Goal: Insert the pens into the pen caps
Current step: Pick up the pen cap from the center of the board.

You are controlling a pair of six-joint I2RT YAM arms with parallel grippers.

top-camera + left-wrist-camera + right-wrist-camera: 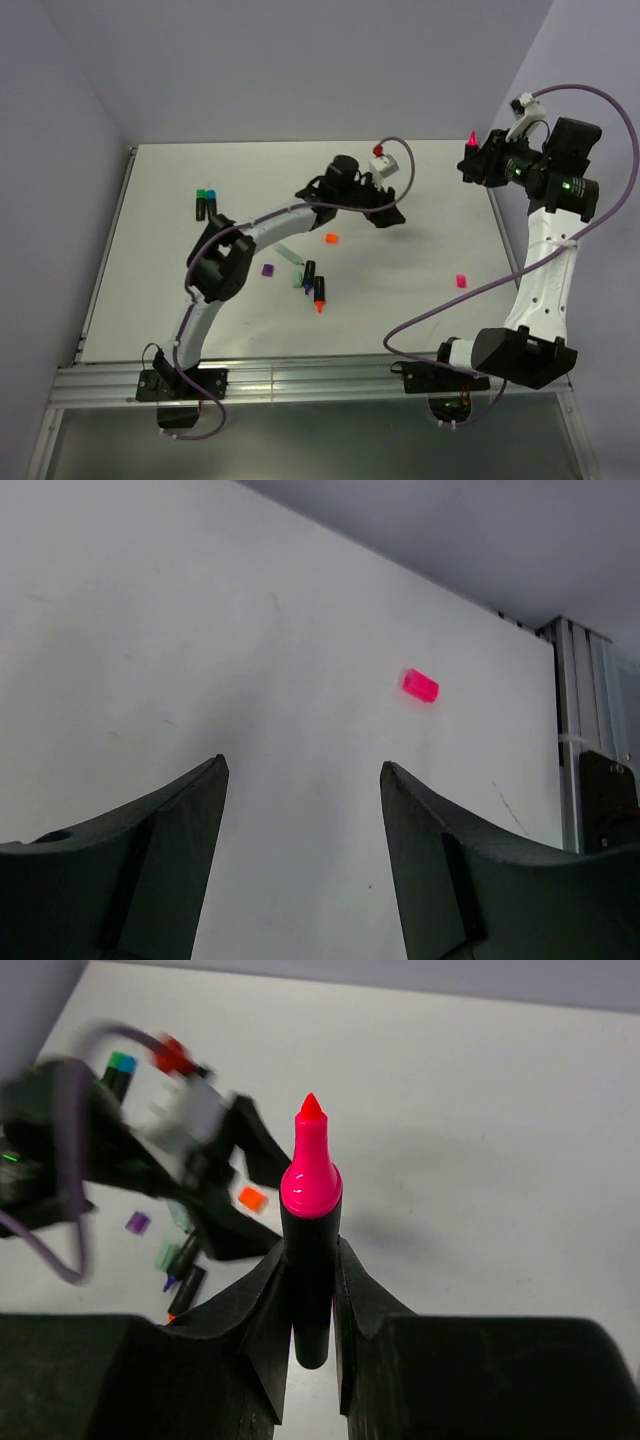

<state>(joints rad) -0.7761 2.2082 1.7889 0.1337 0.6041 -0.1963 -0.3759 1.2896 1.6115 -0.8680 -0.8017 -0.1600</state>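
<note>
1. The right hand [312, 1260] is clamped on the pink pen [310, 1210], tip up, held high near the right edge of the bench [400, 260]
2. The left hand [305, 780] has its jaws apart and empty, low over the bench; the pink cap [420, 685] lies on its side ahead of it, well apart
3. The other pens [312, 282] lie bunched mid-bench, with an orange cap [331, 239] and a purple cap [267, 270] loose nearby
4. Risk: the pink cap is tiny and lies flat, so closing fingers may flick it away or pinch it crooked
5. Risk: a skewed cap would miss the tip, or shove the pen down through the right hand's hold
6. Risk: the left arm hangs over the loose pens; a brush could roll them
</note>
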